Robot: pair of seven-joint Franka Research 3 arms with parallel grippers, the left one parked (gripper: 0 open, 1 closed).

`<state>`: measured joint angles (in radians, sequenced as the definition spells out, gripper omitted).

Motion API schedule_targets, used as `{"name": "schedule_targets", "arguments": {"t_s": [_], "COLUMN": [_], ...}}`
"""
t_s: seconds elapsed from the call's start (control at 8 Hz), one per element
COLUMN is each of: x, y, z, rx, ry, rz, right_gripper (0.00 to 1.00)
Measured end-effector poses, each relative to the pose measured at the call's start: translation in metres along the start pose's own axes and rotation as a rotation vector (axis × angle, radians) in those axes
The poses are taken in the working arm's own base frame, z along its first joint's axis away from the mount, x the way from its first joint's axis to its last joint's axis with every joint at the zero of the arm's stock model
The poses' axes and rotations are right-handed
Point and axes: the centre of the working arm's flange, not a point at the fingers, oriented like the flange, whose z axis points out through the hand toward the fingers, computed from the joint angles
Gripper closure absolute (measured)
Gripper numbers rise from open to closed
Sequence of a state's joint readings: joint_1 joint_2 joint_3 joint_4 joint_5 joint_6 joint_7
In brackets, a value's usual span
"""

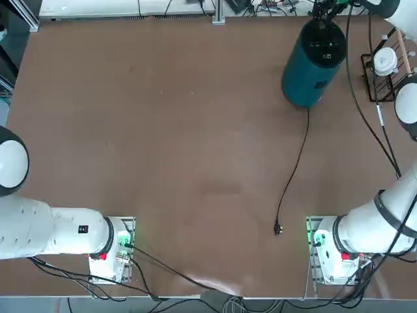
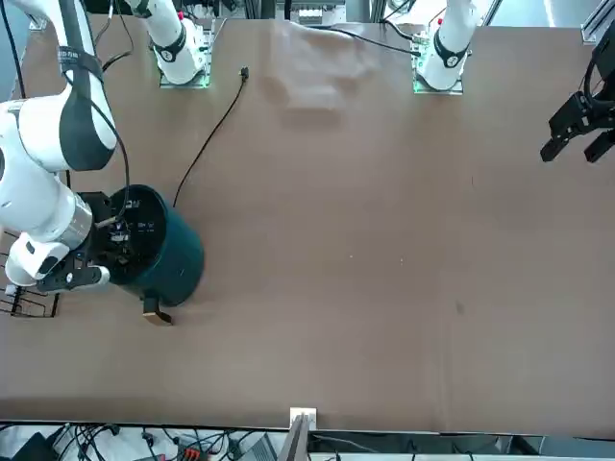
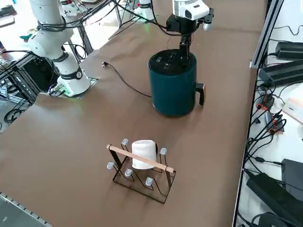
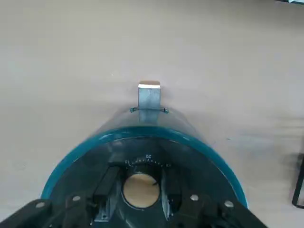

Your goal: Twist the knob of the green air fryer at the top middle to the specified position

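Sitting atop green air fryer (image 4: 142,142) at table's far right, knob (image 4: 141,190) looks small, rigid, smooth, likely slippery. You pinch its rim. Right gripper (image 4: 137,197) fingers (image 4: 105,187) straddle knob, contact unclear.

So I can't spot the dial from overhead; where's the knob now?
In the right wrist view, the knob sits on the green air fryer's black top panel, between the right hand's fingers.

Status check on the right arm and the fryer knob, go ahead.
Right gripper down on top of the green air fryer, jaws either side of the knob, closing on it. Grip not yet made. Nothing in the way; power cord trails clear.
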<state>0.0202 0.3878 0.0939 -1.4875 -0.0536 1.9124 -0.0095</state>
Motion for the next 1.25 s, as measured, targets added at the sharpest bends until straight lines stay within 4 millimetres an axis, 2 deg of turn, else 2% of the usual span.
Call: {"name": "schedule_targets", "arguments": {"t_s": [0.38, 0.88, 1.25], "x": [-0.0002, -0.0004, -0.0005], "y": [0.0012, 0.0013, 0.0009], "z": [0.0003, 0.0004, 0.0006], "rx": [-0.001, -0.001, 0.000], "ry": [-0.002, -0.003, -0.005], "rz": [0.002, -0.017, -0.115], "right_gripper": [0.55, 0.55, 0.55]}}
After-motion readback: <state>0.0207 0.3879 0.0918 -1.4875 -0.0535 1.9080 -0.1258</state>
